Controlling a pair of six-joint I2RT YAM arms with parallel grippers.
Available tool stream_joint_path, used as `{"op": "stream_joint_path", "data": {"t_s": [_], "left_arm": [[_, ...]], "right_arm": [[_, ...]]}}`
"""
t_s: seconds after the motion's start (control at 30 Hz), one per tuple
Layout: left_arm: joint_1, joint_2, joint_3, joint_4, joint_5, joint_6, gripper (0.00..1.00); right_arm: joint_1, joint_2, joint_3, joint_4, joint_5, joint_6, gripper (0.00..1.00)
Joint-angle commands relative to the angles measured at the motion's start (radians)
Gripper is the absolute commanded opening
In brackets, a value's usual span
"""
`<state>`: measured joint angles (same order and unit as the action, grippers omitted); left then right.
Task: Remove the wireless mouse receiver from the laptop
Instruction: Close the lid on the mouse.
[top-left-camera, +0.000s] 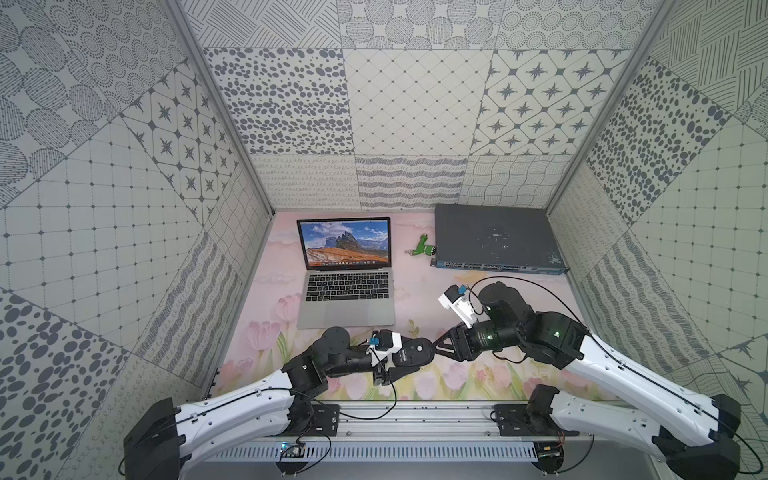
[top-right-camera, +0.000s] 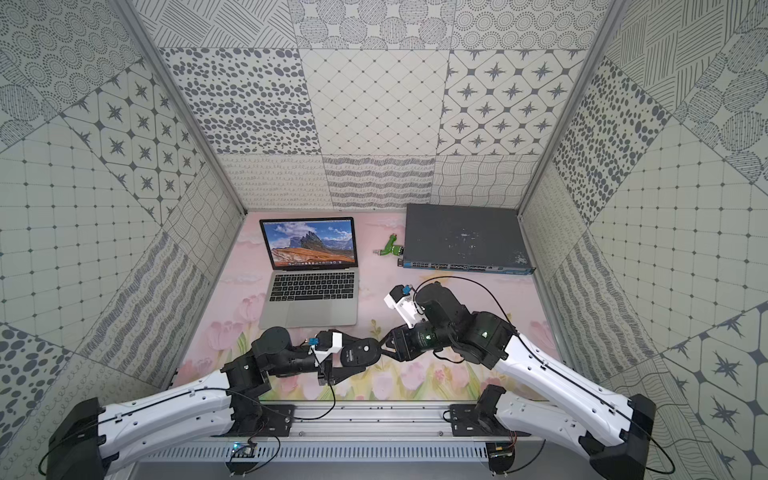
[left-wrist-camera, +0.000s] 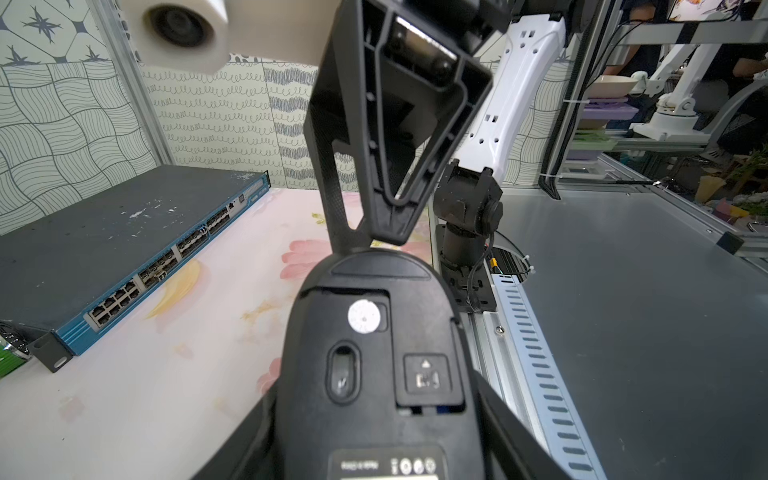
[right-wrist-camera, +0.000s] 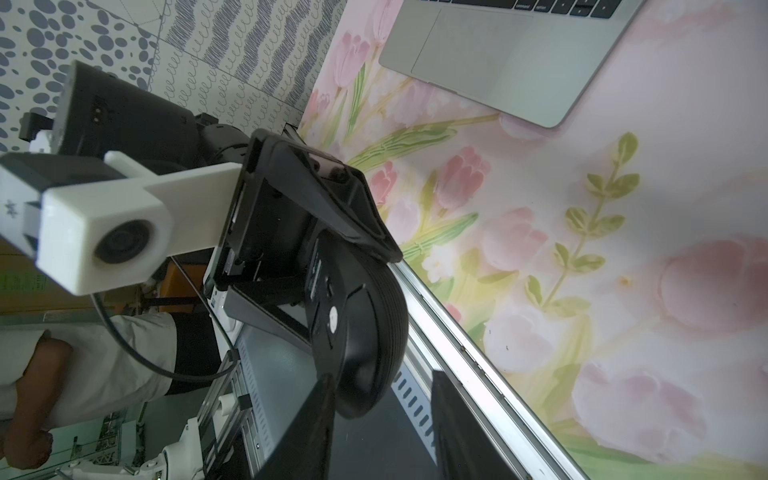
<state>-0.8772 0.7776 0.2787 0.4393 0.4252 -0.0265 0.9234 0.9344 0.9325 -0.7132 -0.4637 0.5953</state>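
In both top views the laptop (top-left-camera: 347, 307) sits open, far left on the surface (top-left-camera: 415, 291); I can't spot the wireless mouse receiver anywhere. My left tool (top-left-camera: 397, 357) clamps the black mouse (top-left-camera: 415, 352) belly-up, I'd guess to present its underside. Left wrist: the right tool (left-wrist-camera: 368, 243), rolled sideways, meets the mouse's nose. Right wrist: its fingers (right-wrist-camera: 303, 428) stand partly apart, nothing visibly pinched.

Silver-grey laptop (top-left-camera: 345, 309) with black keys (top-left-camera: 346, 286) at eleven o'clock; dark grey, blue-fronted box (top-left-camera: 494, 237) at one o'clock; green stick (top-left-camera: 424, 248); black mouse (top-left-camera: 413, 353); pink tulip-printed mat (top-left-camera: 419, 299).
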Motion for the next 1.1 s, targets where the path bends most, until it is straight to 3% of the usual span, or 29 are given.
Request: {"op": "stream_joint_path", "data": {"t_s": [0.0,0.57,0.7,0.87,1.07], "left_arm": [[0.003,0.003,0.002,0.075,0.029,-0.003,0.51],[0.003,0.004,-0.014,0.121,0.042,-0.009,0.51],[0.003,0.001,-0.013,0.113,0.041,-0.009,0.51],[0.002,-0.007,-0.018,0.106,0.037,-0.002,0.51],[0.002,-0.012,-0.013,0.140,0.055,0.028,0.51]], "right_arm": [[0.001,-0.018,-0.016,0.044,-0.012,0.003,0.38],[0.003,0.049,-0.086,0.143,-0.060,0.036,0.30],[0.001,0.024,-0.066,0.134,-0.057,0.022,0.41],[-0.048,-0.062,-0.059,0.135,-0.022,0.022,0.68],[-0.081,-0.012,-0.097,0.217,-0.152,0.079,0.75]]}}
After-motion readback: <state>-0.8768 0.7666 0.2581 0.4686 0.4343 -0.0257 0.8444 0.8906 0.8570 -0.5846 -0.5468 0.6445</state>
